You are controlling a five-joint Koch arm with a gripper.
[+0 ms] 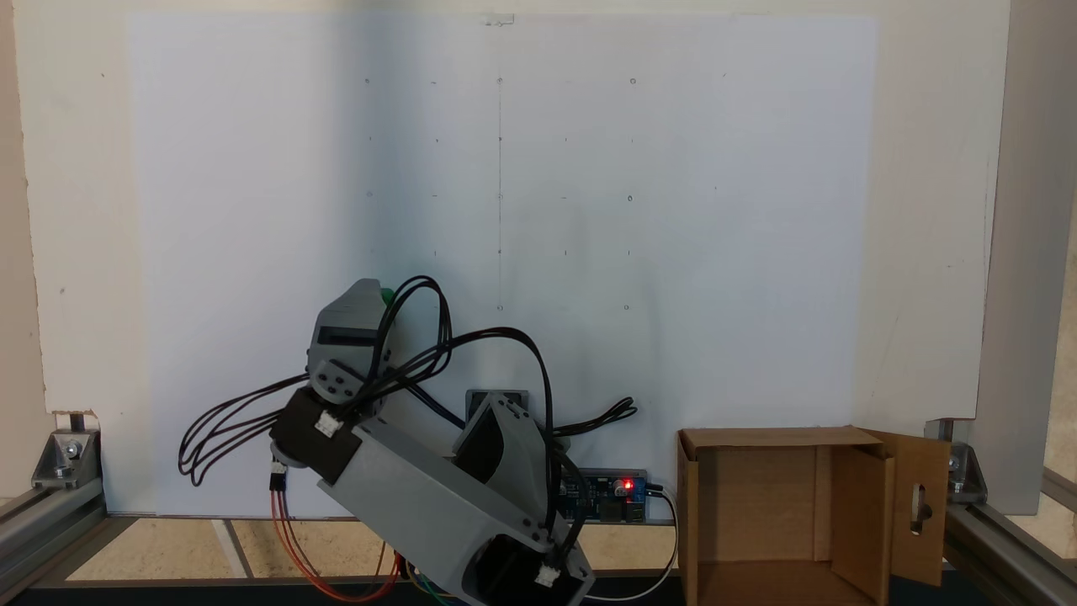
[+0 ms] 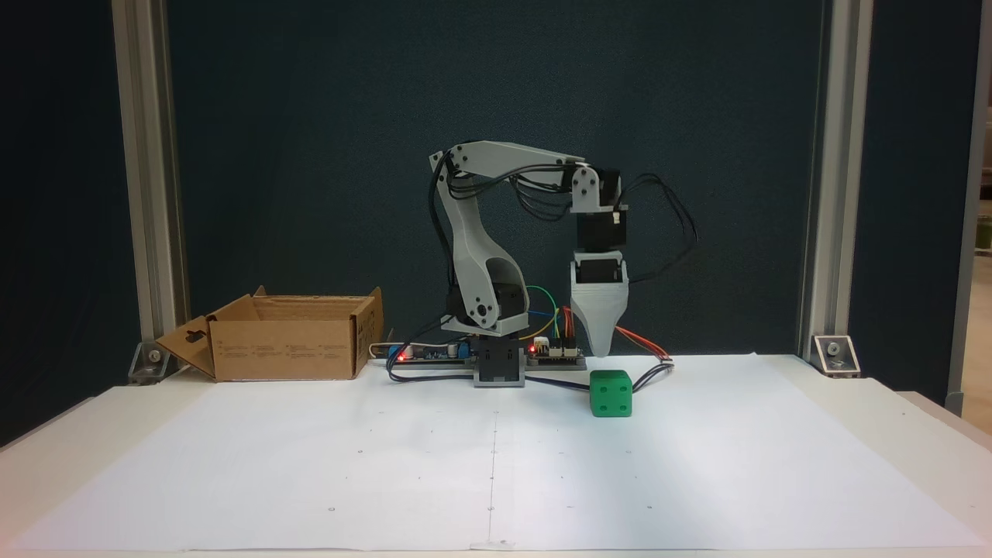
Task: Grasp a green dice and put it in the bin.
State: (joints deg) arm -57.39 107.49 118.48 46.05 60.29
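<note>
The green dice (image 2: 611, 393) rests on the white paper just right of the arm's base. In a fixed view from above, only a sliver of the dice (image 1: 387, 295) peeks out beside the gripper. My gripper (image 2: 601, 350) points straight down, its tip just above the dice's top rear-left edge, apparently not touching. It tapers to a single point, so the jaws' spacing is hidden. From above, the gripper (image 1: 368, 290) covers most of the dice. The bin, a brown cardboard box (image 2: 283, 356) with a slotted flap, stands apart on the base's other side; its inside wall (image 1: 757, 497) looks bare.
A controller board (image 2: 554, 353) with red lights and loose cables (image 2: 651, 372) lies around the arm's base (image 2: 496, 368). Aluminium frame posts (image 2: 818, 232) stand at both back corners. White paper (image 2: 496, 480) covers the table in front.
</note>
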